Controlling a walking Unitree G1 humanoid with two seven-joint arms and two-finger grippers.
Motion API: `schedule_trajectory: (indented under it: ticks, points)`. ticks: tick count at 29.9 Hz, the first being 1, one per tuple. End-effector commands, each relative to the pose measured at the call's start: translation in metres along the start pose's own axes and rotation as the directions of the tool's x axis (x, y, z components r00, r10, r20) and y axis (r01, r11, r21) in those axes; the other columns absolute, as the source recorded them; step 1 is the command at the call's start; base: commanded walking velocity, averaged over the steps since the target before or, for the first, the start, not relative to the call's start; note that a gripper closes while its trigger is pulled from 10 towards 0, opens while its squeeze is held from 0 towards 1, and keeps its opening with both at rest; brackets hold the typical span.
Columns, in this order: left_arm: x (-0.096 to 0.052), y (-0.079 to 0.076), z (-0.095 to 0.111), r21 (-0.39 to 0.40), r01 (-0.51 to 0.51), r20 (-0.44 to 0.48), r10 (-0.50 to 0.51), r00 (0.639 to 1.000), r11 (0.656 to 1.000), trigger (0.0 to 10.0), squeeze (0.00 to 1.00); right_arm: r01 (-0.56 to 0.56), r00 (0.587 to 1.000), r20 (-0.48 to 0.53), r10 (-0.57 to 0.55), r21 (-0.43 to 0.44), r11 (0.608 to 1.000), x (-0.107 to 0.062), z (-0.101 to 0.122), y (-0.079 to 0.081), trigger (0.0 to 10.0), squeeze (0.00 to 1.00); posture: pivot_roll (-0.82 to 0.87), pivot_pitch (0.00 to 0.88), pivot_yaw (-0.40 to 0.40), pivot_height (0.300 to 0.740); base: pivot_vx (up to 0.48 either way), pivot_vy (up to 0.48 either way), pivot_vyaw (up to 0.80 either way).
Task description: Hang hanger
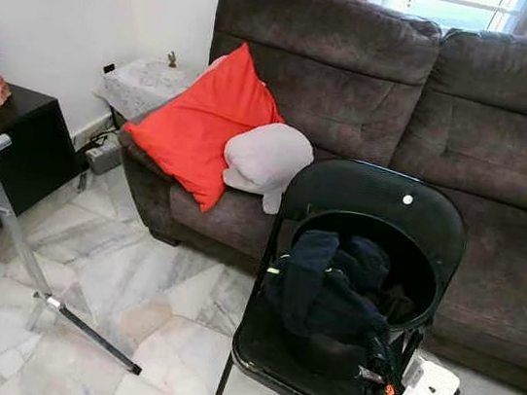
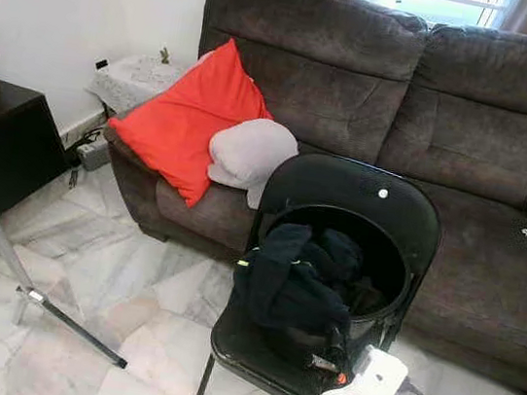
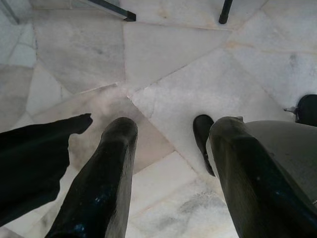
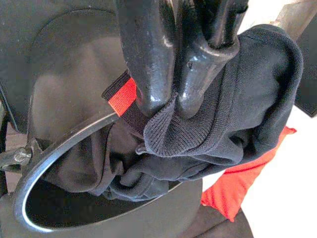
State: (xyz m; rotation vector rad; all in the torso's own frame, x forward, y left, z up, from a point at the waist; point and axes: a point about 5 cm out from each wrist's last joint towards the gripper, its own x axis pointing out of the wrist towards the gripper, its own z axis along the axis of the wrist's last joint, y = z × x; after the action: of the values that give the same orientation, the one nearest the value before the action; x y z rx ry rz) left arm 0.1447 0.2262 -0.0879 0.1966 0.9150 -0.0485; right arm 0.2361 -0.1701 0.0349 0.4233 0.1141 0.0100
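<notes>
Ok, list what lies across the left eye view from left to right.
Black cabinet → metal rack leg → red cushion → grey cushion → black chair holding dark clothes → right gripper.

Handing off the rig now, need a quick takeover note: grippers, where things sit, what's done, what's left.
Right gripper: shut on the dark garment, pinching a ribbed fold at the black folding chair.
Left gripper: open, empty, pointing down at the marble floor.
The garment's bulk lies heaped in the black bucket on the chair seat, in front of the brown sofa.
A metal stand is on the robot's left.
Done: garment gripped.
Left: I can't make out a hanger; nothing is hung yet.
</notes>
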Motion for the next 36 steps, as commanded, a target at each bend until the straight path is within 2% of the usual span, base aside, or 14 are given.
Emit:
schedule_trajectory:
  ticks: [1,2,3,4,6,10,11,12,21,36]
  points:
    - [-0.001,0.000,-0.005,0.029,0.000,-0.024,0.001,1.000,1.000,10.0,0.00,0.001,1.000,-0.014,0.000,0.041,0.999,0.004,-0.005,0.008,8.3,0.00,0.09,0.010,0.037,0.740,0.000,0.000,0.00]
    - [-0.002,0.001,-0.006,0.029,-0.002,-0.027,0.003,1.000,1.000,10.0,0.00,-0.001,1.000,-0.019,0.002,0.037,0.999,0.009,-0.003,0.009,10.0,0.00,0.09,0.010,0.037,0.740,0.000,0.000,0.00]
    - [-0.002,0.001,-0.006,0.029,-0.003,-0.029,0.004,1.000,1.000,10.0,0.00,-0.002,1.000,-0.020,0.002,0.039,0.999,0.011,-0.002,0.009,10.0,0.42,0.09,0.010,0.037,0.740,0.000,0.000,0.00]
    - [-0.002,0.001,-0.007,0.029,-0.004,-0.031,0.005,1.000,1.000,10.0,0.00,-0.001,1.000,-0.018,0.002,0.040,0.999,0.013,-0.001,0.009,10.0,1.00,0.09,0.010,0.037,0.740,0.000,0.000,0.00]
    - [-0.002,0.001,-0.008,0.030,-0.006,-0.036,0.007,0.999,1.000,10.0,0.00,-0.006,1.000,-0.015,0.007,0.040,0.999,0.016,0.002,0.009,10.0,1.00,0.09,0.008,0.036,0.740,0.000,0.000,0.00]
    - [-0.003,0.002,-0.009,0.030,-0.010,-0.042,0.011,0.999,0.999,10.0,0.00,-0.019,1.000,-0.022,0.020,0.034,0.999,0.020,0.003,0.009,10.0,1.00,0.09,0.008,0.036,0.740,0.000,0.000,0.00]
    - [-0.003,0.002,-0.009,0.031,-0.012,-0.046,0.014,0.999,0.999,10.0,0.00,-0.022,0.999,-0.028,0.022,0.031,0.999,0.023,0.003,0.009,10.0,0.78,0.09,0.005,0.037,0.740,0.000,0.000,0.00]
    - [-0.003,0.002,-0.010,0.032,-0.013,-0.047,0.014,0.999,0.999,10.0,0.00,-0.022,0.999,-0.030,0.023,0.030,0.999,0.024,0.003,0.009,10.0,0.00,0.09,0.005,0.037,0.740,0.000,0.000,0.00]
    - [-0.003,0.002,-0.011,0.038,-0.017,-0.058,0.019,0.998,0.999,10.0,0.00,-0.038,0.996,-0.077,0.040,0.028,0.999,0.031,-0.004,0.009,10.0,0.00,0.10,0.000,0.038,0.740,0.000,0.000,0.00]
    - [-0.004,0.005,-0.013,0.046,-0.026,-0.061,0.029,0.998,0.999,10.0,0.00,-0.056,0.982,-0.178,0.063,0.041,0.998,0.025,-0.026,0.010,10.0,0.00,0.10,0.000,0.041,0.740,0.000,0.000,0.00]
